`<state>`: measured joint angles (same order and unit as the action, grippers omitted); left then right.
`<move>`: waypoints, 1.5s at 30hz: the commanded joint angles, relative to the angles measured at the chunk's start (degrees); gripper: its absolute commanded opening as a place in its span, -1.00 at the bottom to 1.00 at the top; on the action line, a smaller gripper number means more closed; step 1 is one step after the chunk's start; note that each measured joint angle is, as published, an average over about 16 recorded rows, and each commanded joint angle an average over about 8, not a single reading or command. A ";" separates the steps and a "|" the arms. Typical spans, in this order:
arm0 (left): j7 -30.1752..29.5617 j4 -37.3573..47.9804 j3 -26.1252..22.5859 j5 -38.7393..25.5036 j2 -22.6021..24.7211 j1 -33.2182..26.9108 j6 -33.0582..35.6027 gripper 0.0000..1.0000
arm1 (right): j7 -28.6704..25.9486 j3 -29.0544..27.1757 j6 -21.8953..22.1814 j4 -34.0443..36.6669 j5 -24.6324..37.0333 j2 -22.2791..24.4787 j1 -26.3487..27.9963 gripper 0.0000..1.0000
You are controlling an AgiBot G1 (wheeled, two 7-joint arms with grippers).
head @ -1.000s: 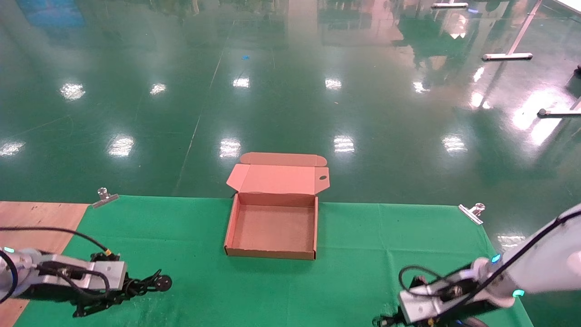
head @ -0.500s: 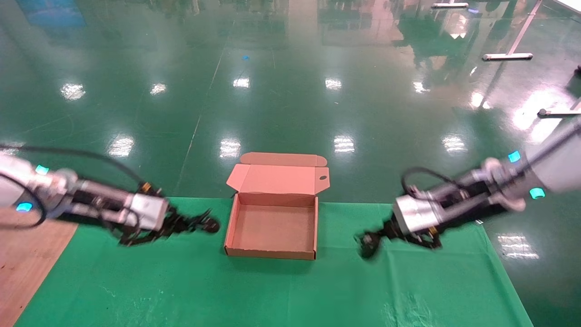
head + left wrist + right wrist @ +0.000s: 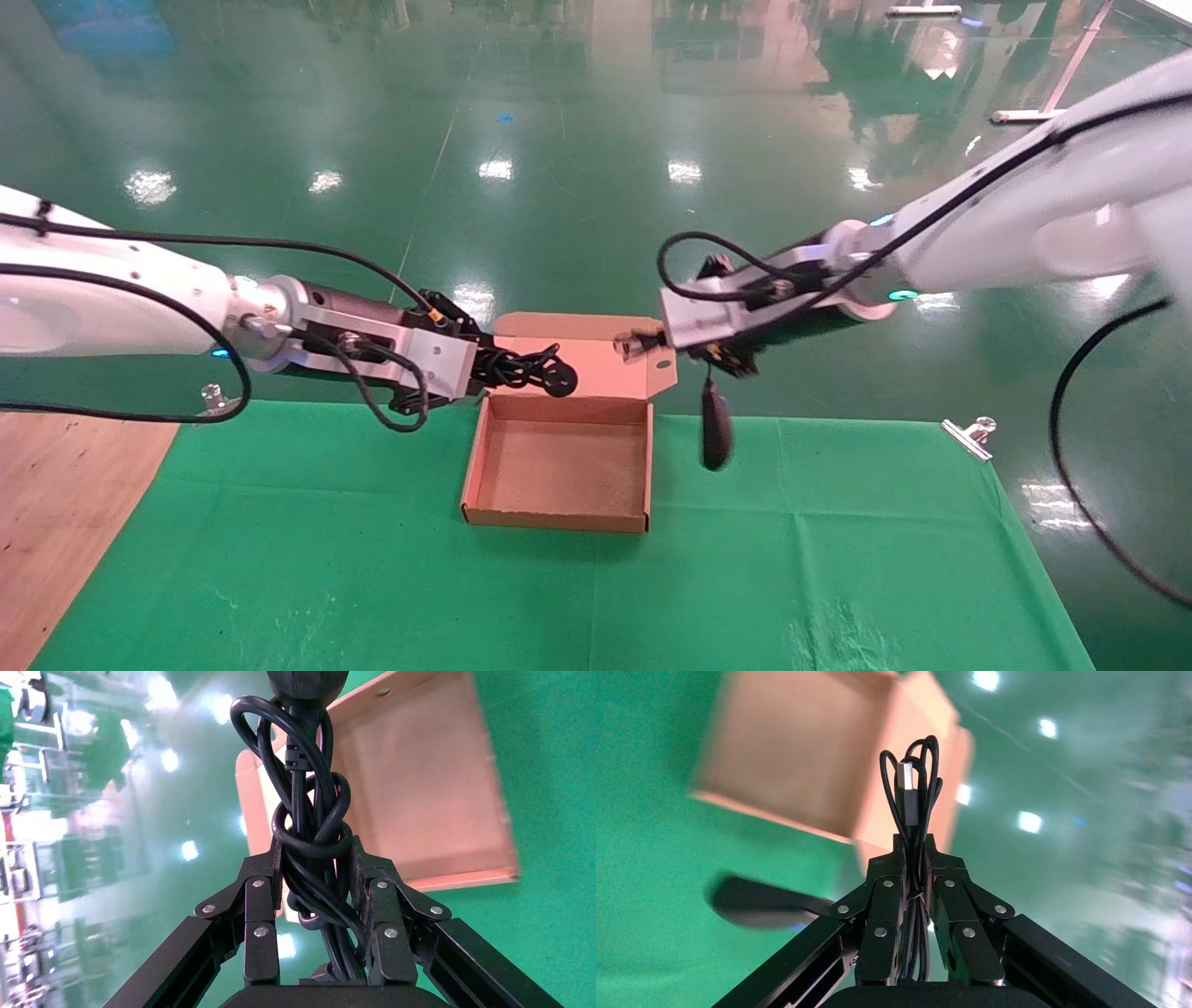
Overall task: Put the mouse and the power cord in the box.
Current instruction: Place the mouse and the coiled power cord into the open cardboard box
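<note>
A: While both arms hang over the far side of the box (image 3: pixel 557 463), what does each one carry, and why that way?

B: Item one: power cord (image 3: pixel 526 370), a knotted black bundle. The left gripper (image 3: pixel 503 366) has its fingers (image 3: pixel 261 913) clamped on the bundle's middle, with the round plug sticking out past the fingertips. Pinching the knot likely keeps the loops together so nothing trails.

A: And the other?

B: Item two: mouse (image 3: pixel 716 431), black and oval. The right gripper (image 3: pixel 643 345) has its fingers (image 3: pixel 880 920) closed on the coiled cable, not on the body; the connector shows beyond the fingertips. The mouse hangs on a short run of cable below and behind those fingers, outside the box's right wall, above the green cloth of the counter (image 3: pixel 838 522).

A: Why hold it by the cable?

B: A judgement: the coil offers a firmer pinch than the smooth shell. The cost is a dangling, possibly swinging load.

A: Box status?

B: Open and bare inside, with the lid flap (image 3: pixel 568 365) standing back behind both sets of fingertips. The cord's plug sits roughly over the rear wall; the mouse must come further inward before release.
</note>
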<state>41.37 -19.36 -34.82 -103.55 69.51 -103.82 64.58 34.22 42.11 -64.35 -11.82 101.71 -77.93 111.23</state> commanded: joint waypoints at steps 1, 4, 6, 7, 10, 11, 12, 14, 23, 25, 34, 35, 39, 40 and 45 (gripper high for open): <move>2.42 3.21 0.38 0.42 1.38 -0.75 -2.03 -1.00 | -0.34 -0.25 4.29 -1.74 -0.84 -0.42 -1.50 -1.00; 5.02 6.36 0.57 0.28 3.07 -0.58 -6.92 -1.00 | -1.47 0.78 7.28 -4.24 -1.94 -0.49 -3.04 -1.00; 6.79 7.89 0.72 0.29 4.19 0.02 -10.18 -1.00 | -2.33 1.74 8.62 -5.49 -2.58 -0.49 -3.70 -1.00; 7.81 8.44 0.83 0.39 4.75 0.51 -11.80 -1.00 | -2.74 2.27 9.17 -5.96 -2.85 -0.47 -3.92 -1.00; 11.10 9.21 1.76 1.69 6.21 2.74 -16.68 -1.00 | -3.91 3.93 10.50 -6.55 -3.36 -0.34 -4.14 -1.00; 12.31 9.14 2.29 2.48 6.61 3.74 -18.38 -1.00 | -4.26 4.43 10.85 -6.46 -3.47 -0.27 -4.11 -1.00; 13.68 8.85 2.91 3.44 6.96 4.90 -20.18 -1.00 | -4.60 4.90 11.15 -6.25 -3.58 -0.20 -4.03 -1.00; 16.47 7.75 4.39 5.87 7.55 7.59 -23.82 -1.00 | -5.18 5.66 11.49 -5.54 -3.81 -0.02 -3.75 -1.00; 28.07 -2.51 8.21 20.27 8.94 21.92 -34.97 -1.00 | -5.30 6.59 6.38 -0.82 -5.88 1.38 -1.23 -1.00; 29.00 -3.37 7.27 22.91 9.05 23.72 -35.27 -1.00 | -4.84 6.42 4.33 0.27 -6.46 1.90 -0.48 -1.00; 26.00 -1.88 -2.29 28.94 9.20 25.11 -35.55 -0.33 | -1.25 5.31 -3.91 4.03 -8.75 4.41 2.08 -1.00; 25.51 -1.80 -3.44 29.22 9.18 24.99 -35.65 -0.08 | -0.82 5.20 -4.41 4.40 -8.93 4.60 2.13 -1.00; 23.69 -2.00 -7.28 30.83 9.10 24.49 -36.35 0.89 | 0.79 4.80 -5.38 5.87 -9.58 5.11 2.02 -1.00; 23.35 -2.11 -8.10 31.29 9.08 24.39 -36.63 1.00 | 1.13 4.71 -5.42 6.22 -9.72 5.17 1.97 -1.00; 22.22 -2.59 -11.62 33.55 9.00 24.05 -37.95 1.00 | 2.43 4.36 -5.67 7.59 -10.24 5.12 1.72 -1.00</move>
<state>63.77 -21.88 -46.25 -70.02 78.51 -79.77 26.72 36.51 46.53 -70.39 -4.34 91.53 -72.87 112.99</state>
